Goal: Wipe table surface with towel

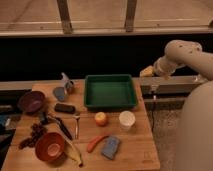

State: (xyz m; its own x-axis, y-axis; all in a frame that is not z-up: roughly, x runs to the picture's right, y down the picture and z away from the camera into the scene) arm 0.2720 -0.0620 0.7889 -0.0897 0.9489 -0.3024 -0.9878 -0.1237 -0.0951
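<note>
Gripper (146,71): two-finger, raised off the table's far right corner, fingers spread, empty | small pale bluish-white cloth towel (64,77): far left on light brown wooden plank tabletop (135,150), beside small metal cup (70,86)

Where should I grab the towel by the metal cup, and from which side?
Take the towel by its raised upper fold, coming from above. It stands bunched upward at the table's far left, beside the cup, so a side approach would likely hit the cup. The tool hangs off the table's right, beyond the tray, holding nothing.
</note>
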